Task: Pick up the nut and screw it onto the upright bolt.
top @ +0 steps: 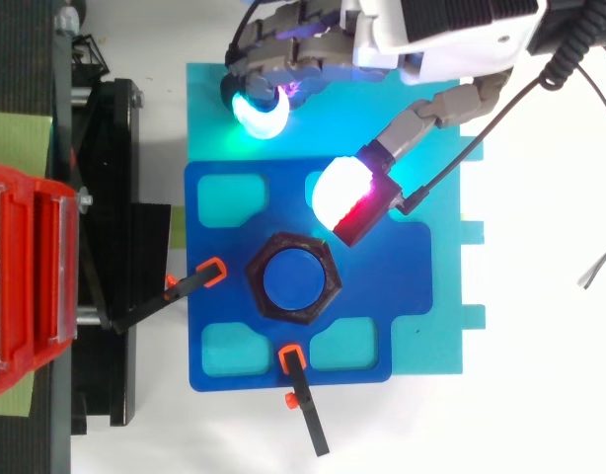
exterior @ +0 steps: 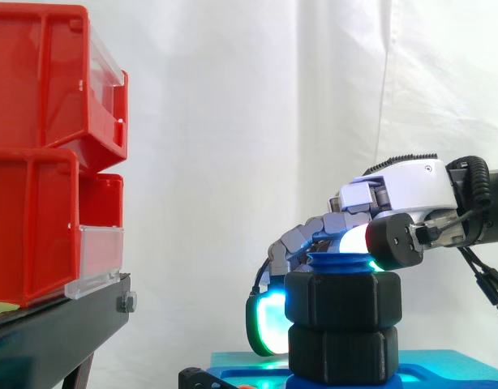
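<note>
A blue upright bolt (top: 293,277) stands in the middle of a dark blue base (top: 402,286). A black hexagonal nut (top: 328,265) sits around it. In the side view two black nuts are stacked on the bolt, the upper nut (exterior: 343,300) over a lower one (exterior: 343,352), with the bolt's blue top (exterior: 338,263) just above them. My hand (top: 441,35) hovers beyond the bolt, apart from the nut. Its fingers (top: 259,114) are curled and glow green. The thumb pad (top: 340,191) glows white and red close to the nut's far corner. Nothing is in its grip.
A cyan plate (top: 431,346) lies under the blue base. Two black clamps with orange tips (top: 189,286) (top: 303,400) reach onto the base from the left and the near side. Stacked red bins (exterior: 38,146) stand on a black stand (exterior: 62,324) at the left.
</note>
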`<state>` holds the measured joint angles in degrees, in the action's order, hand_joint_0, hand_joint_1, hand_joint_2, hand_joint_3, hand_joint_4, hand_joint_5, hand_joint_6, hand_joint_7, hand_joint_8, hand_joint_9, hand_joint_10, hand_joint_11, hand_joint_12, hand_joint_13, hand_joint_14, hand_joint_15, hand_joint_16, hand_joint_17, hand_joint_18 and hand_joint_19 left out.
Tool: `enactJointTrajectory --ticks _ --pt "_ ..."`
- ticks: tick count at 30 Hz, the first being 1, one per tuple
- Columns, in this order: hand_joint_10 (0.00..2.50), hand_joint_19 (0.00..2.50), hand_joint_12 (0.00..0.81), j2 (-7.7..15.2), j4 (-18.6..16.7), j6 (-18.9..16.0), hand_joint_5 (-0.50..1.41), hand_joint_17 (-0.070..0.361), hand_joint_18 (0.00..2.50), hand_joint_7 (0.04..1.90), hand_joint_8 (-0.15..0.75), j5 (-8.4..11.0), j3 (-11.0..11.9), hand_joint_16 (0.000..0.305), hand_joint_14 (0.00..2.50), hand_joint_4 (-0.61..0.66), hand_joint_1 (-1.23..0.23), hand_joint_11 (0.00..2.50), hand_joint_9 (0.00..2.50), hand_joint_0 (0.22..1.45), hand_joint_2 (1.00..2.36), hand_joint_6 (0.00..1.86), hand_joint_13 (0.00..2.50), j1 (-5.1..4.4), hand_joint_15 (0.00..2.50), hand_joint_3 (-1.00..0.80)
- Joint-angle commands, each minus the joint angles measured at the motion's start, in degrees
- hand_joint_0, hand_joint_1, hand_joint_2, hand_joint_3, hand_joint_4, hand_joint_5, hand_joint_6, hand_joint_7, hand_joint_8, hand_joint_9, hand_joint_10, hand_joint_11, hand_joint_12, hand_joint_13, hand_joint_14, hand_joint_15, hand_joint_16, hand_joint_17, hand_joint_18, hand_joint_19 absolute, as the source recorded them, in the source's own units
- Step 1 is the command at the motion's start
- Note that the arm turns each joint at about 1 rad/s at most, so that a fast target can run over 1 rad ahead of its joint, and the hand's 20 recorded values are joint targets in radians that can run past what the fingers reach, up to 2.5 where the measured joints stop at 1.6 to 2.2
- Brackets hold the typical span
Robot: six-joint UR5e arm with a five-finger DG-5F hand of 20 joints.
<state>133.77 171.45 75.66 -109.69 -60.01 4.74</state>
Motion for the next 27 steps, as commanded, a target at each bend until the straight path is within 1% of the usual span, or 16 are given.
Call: enactJointTrajectory --ticks 1,3,6,7,10,11,13,14,16,18,20,22,23,24,25,27 --pt "0.00 0.00 0.281 -0.4 0.2 1.0 -0.08 0.063 0.24 0.98 0.299 -0.09 0.0 0.028 0.00 0.29 -0.22 0.00 0.96 0.50 1.00 0.50 0.57 -0.17 0.00 -0.50" --pt "0.00 0.00 0.281 -0.9 0.5 2.0 -0.08 0.063 0.24 0.98 0.299 -0.17 0.0 0.028 0.00 0.29 -0.22 0.00 0.96 0.50 1.00 0.50 0.57 -0.34 0.00 -0.50" --pt "0.00 0.00 0.280 -2.3 1.1 4.9 -0.08 0.063 0.24 0.98 0.300 -0.79 -0.5 0.028 0.00 0.29 -0.21 0.00 0.95 0.49 1.00 0.50 0.57 -0.52 0.00 -0.50" --pt "0.00 0.00 0.280 -3.3 1.1 6.5 -0.08 0.063 0.24 0.98 0.299 -1.14 -1.5 0.028 0.00 0.29 -0.21 0.00 0.95 0.49 1.00 0.50 0.57 -0.70 0.00 -0.50" --pt "0.00 0.00 0.280 -4.7 0.9 7.7 -0.08 0.063 0.24 0.98 0.302 -1.05 -3.3 0.028 0.00 0.29 -0.21 0.00 0.95 0.49 1.00 0.50 0.57 -0.87 0.00 -0.50" --pt "0.00 0.00 0.281 -6.3 -0.1 8.0 -0.08 0.063 0.24 0.98 0.299 -0.88 -5.6 0.028 0.00 0.29 -0.21 0.00 0.95 0.49 1.00 0.50 0.57 -1.14 0.00 -0.50" --pt "0.00 0.00 0.281 -7.4 -1.1 8.0 -0.08 0.063 0.24 0.98 0.299 -0.70 -7.1 0.028 0.00 0.29 -0.21 0.00 0.95 0.49 1.00 0.50 0.57 -1.31 0.00 -0.50" --pt "0.00 0.00 0.282 -8.5 -2.6 8.0 -0.08 0.064 0.24 0.97 0.299 -0.17 -8.5 0.028 0.00 0.29 -0.20 0.00 0.95 0.49 1.00 0.50 0.57 -1.58 0.00 -0.50" --pt "0.00 0.00 0.284 -10.1 -3.9 8.0 -0.08 0.064 0.24 0.97 0.301 0.71 -10.6 0.028 0.00 0.29 -0.20 0.00 0.95 0.49 1.00 0.50 0.57 -1.84 0.00 -0.50" --pt "0.00 0.00 0.286 -10.5 -3.9 8.0 -0.08 0.064 0.24 0.97 0.303 1.23 -11.0 0.029 0.00 0.29 -0.20 0.00 0.95 0.49 1.00 0.50 0.57 -2.01 0.00 -0.50" --pt "0.00 0.00 0.289 -12.0 -3.3 8.2 -0.08 0.065 0.24 0.97 0.303 2.37 -11.0 0.029 0.00 0.28 -0.21 0.00 0.94 0.48 1.00 0.50 0.57 -2.45 0.00 -0.50" --pt "0.00 0.00 0.290 -12.2 -2.9 8.2 -0.08 0.066 0.24 0.97 0.303 2.90 -10.9 0.029 0.00 0.28 -0.21 0.00 0.94 0.48 1.00 0.50 0.57 -2.72 0.00 -0.50" --pt "0.00 0.00 0.291 -12.9 -2.5 8.2 -0.08 0.066 0.24 0.97 0.303 3.78 -11.0 0.029 0.00 0.30 -0.21 0.00 0.94 0.48 1.00 0.50 0.56 -2.98 0.00 -0.50" --pt "0.00 0.00 0.290 -13.0 -2.4 8.2 -0.08 0.067 0.23 0.97 0.303 4.22 -10.9 0.030 0.00 0.30 -0.21 0.00 0.94 0.48 1.00 0.50 0.56 -3.25 0.00 -0.50" --pt "0.00 0.00 0.291 -13.6 -1.9 8.2 -0.08 0.067 0.23 0.97 0.302 5.19 -11.0 0.030 0.00 0.29 -0.21 0.00 0.94 0.48 1.00 0.50 0.56 -3.51 0.00 -0.50" --pt "0.00 0.00 0.291 -14.0 -0.9 8.3 -0.08 0.067 0.23 0.97 0.301 7.30 -11.0 0.030 0.00 0.30 -0.21 0.00 0.94 0.48 1.00 0.50 0.56 -4.21 0.00 -0.50"
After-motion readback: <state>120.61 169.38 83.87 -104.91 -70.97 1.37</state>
